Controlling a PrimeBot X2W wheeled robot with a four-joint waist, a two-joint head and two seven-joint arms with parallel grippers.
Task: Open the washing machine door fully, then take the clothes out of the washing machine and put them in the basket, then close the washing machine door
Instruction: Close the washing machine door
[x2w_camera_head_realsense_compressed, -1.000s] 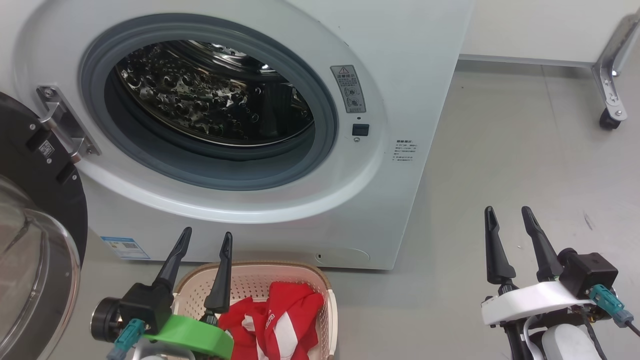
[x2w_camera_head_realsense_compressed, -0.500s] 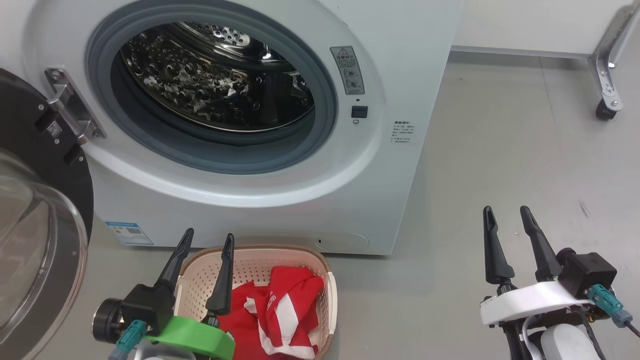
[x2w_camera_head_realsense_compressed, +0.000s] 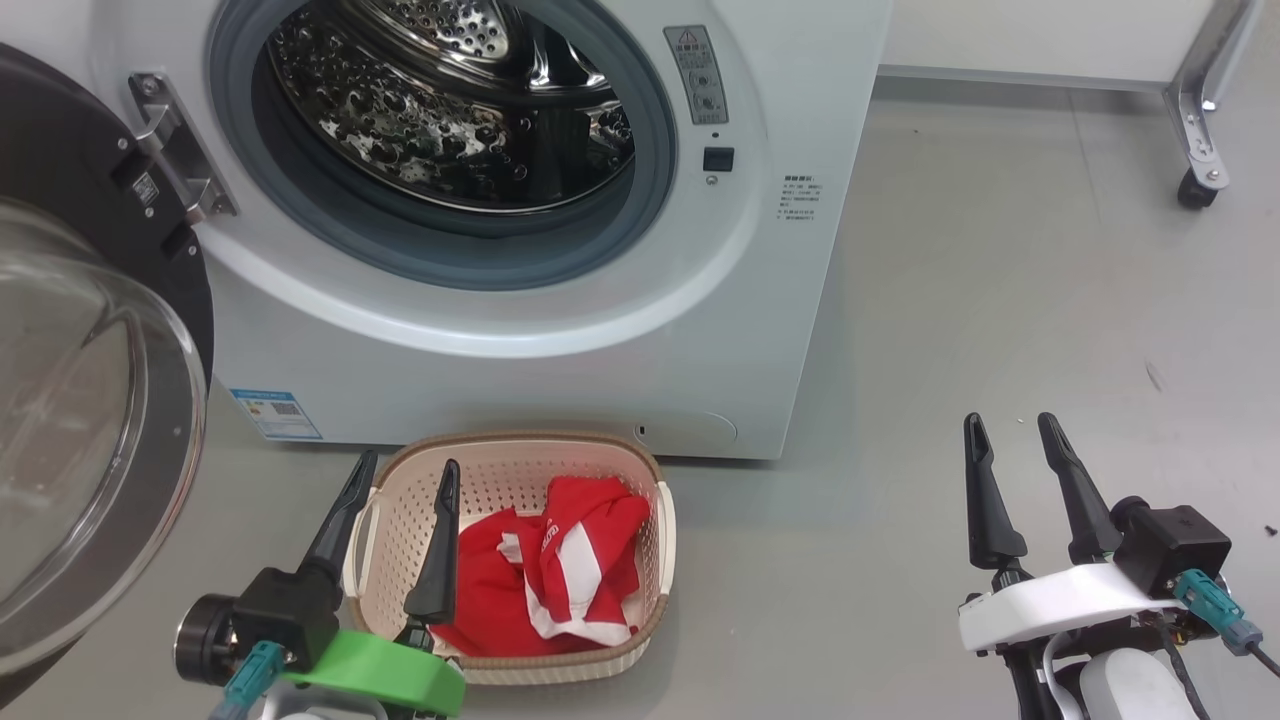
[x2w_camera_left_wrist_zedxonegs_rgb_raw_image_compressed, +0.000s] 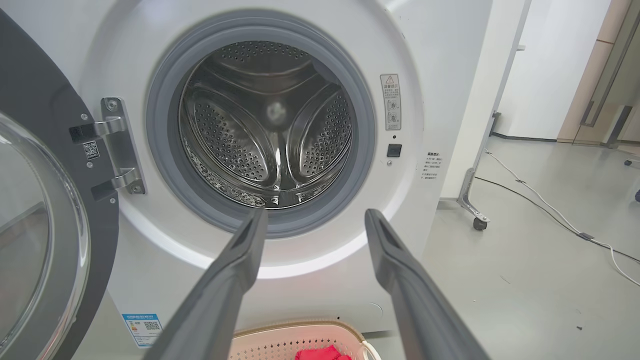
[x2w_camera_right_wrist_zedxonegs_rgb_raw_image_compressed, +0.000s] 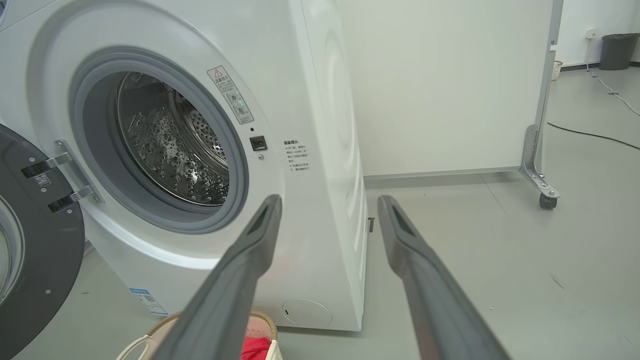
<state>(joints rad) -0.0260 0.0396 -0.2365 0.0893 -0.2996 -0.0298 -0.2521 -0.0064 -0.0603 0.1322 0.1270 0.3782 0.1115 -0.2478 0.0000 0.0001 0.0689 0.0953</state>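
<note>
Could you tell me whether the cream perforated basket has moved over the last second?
No. The cream perforated plastic basket still sits before the round cap low on the white washing machine; the whole view shifted, so the camera moved.

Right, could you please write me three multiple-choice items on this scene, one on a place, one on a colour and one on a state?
1. Where do the clothes lie? A. On a chair. B. In the basket. C. On a shelf.
2. What colour is the basket's rim? A. Brown. B. Blue. C. Black.
3. How does the washing machine door stand? A. Shut. B. Swung open. C. Taken off.
Answers: 1 B, the red fabric sits within the basket's walls; 2 A, the woven-look rim is brown; 3 B, it stands swung wide beside the washing machine, whose mouth is uncovered.
</note>
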